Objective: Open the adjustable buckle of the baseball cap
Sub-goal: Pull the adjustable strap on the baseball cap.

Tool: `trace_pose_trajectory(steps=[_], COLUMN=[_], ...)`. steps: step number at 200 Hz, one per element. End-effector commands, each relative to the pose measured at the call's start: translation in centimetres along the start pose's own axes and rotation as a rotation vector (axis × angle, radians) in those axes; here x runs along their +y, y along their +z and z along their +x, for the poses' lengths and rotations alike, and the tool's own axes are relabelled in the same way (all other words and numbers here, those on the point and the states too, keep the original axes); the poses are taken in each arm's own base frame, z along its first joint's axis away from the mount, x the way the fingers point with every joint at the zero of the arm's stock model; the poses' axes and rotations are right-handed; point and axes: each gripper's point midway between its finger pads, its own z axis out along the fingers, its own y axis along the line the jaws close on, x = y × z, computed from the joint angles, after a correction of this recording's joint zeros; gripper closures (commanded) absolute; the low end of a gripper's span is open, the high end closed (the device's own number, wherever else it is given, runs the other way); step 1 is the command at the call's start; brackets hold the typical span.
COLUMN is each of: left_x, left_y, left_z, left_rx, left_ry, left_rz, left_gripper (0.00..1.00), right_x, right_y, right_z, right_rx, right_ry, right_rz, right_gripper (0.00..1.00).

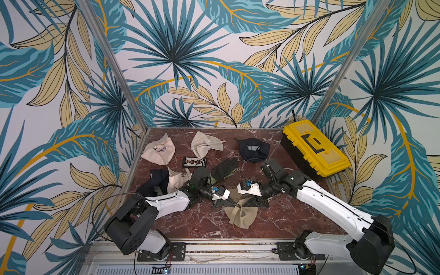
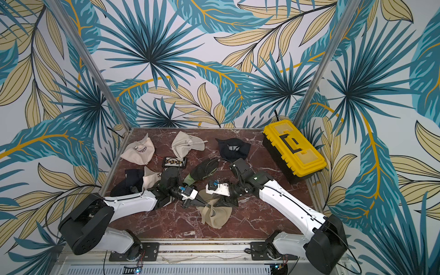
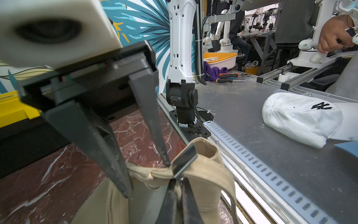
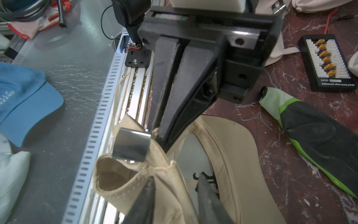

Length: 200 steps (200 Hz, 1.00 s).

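Your left gripper (image 3: 177,182) is clamped on the strap (image 3: 155,173) of the tan cap (image 4: 228,147) beside its metal buckle (image 3: 185,160), while your right gripper (image 3: 146,179) straddles that strap, jaws apart

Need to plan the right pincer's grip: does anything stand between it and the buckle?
Nothing visible: the metal buckle sits bare beside the right pincer; the left pincer clamps the strap next to it.
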Motion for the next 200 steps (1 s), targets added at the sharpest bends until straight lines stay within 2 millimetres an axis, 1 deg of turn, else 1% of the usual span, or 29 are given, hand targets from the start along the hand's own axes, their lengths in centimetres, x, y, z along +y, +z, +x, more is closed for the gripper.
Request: trace_pose_trajectory(steps=[1,11,41,57,78,105,125,139,152,162,170,184,193,200], left_x=[-0.3,-0.4,-0.7,-0.8,-1.0,-1.3,-1.3,-1.3,-1.2,-1.2,-1.1,-1.0,-0.9,-0.7], left_y=[-0.1,-0.1,0.0,0.1,0.1,0.1,0.0,0.0,-0.1,-0.1,-0.1,-0.1,-0.1,-0.1], left_z=[-0.8,-0.8,-1.1,-1.6,-2.3,-2.7,-3.1,-3.4,-3.7,-3.8,-4.0,-4.1,-4.2,-4.1], left_rx=[-0.017,-0.019,-0.022,-0.025,-0.034,-0.038,-0.040,-0.041,-0.041,-0.042,-0.043,-0.042,-0.040,-0.035], left_ry=[0.039,0.041,0.070,0.092,0.109,0.121,0.134,0.146,0.154,0.158,0.159,0.165,0.172,0.171], left_rz=[0.016,0.020,0.024,0.024,0.035,0.036,0.031,0.026,0.020,0.021,0.020,0.012,0.006,-0.005], left_gripper=[1.00,1.00,1.00,1.00,1.00,1.00,1.00,1.00,1.00,1.00,1.00,1.00,1.00,1.00], right_x=[0.2,-0.2,-1.5,-1.8,-2.9,-4.9,-6.8,-8.5,-9.2,-10.4,-11.5,-13.6,-14.0,-14.2], right_y=[0.1,0.2,0.7,1.2,1.3,1.4,1.2,0.8,0.4,-0.2,-1.1,-3.3,-4.2,-4.7], right_z=[-0.4,-0.2,0.4,0.8,1.5,3.0,4.1,5.2,5.9,6.4,7.1,8.6,9.4,9.2], right_rx=[-0.014,-0.007,-0.005,-0.003,0.001,0.042,0.078,0.108,0.120,0.109,0.098,0.090,0.108,0.102], right_ry=[-0.002,0.024,0.092,0.120,0.186,0.318,0.437,0.536,0.603,0.657,0.726,0.901,0.967,0.970], right_rz=[-0.015,0.002,0.025,0.015,0.029,0.089,0.181,0.270,0.307,0.377,0.450,0.571,0.606,0.625], right_gripper=[0.93,1.00,1.00,1.00,1.00,1.00,1.00,1.00,1.00,1.00,1.00,1.00,1.00,1.00])
